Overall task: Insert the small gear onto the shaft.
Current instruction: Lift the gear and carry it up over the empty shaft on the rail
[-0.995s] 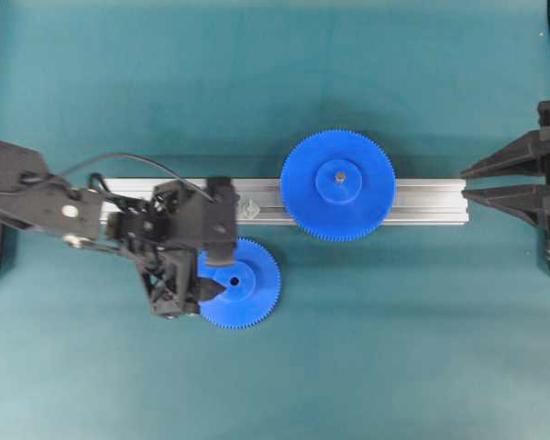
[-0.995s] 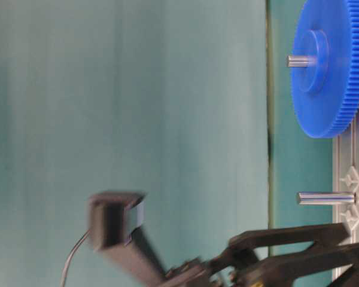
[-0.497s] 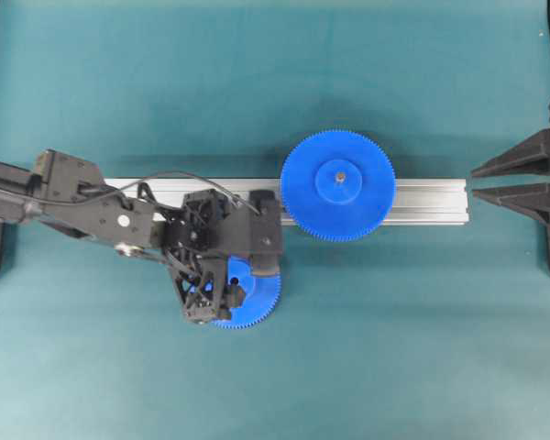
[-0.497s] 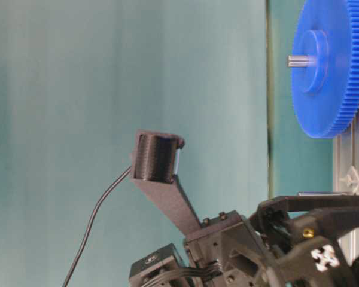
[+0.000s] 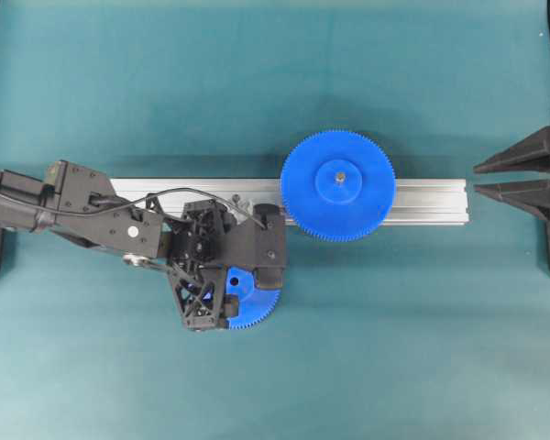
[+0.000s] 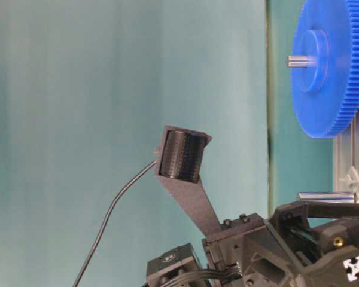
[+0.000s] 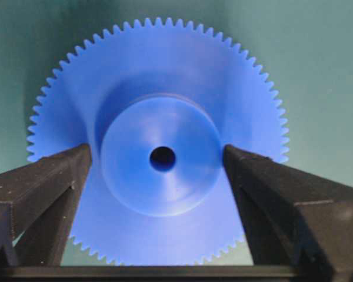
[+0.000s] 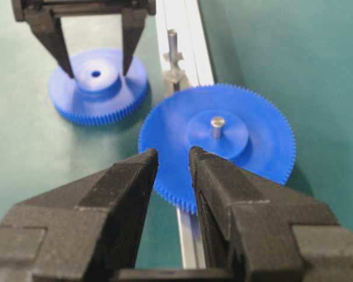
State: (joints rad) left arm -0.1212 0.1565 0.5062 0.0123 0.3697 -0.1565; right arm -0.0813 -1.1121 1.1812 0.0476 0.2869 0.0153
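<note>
The small gear (image 7: 165, 100) lies flat on the green mat, in front of the rail. My left gripper (image 7: 156, 154) is open above it, and its two black fingers (image 7: 53, 182) stand on either side of the raised hub with a thin gap on each side. In the right wrist view the same gripper (image 8: 97, 73) straddles the hub of the small gear (image 8: 100, 97). The shaft (image 8: 172, 42) stands bare on the rail just beside it and shows as a silver pin (image 6: 326, 196) in the table-level view. My right gripper (image 8: 172, 154) is open and holds nothing, far off at the right.
A larger blue gear (image 5: 338, 185) sits on its own pin on the long aluminium rail (image 5: 422, 202). The left arm (image 5: 92, 206) lies across the rail's left end. The right gripper (image 5: 522, 179) points at the rail's right end.
My left arm has moved right and come over the small gear, so its fingers now stand astride the hub. The right gripper has drifted slightly right.
</note>
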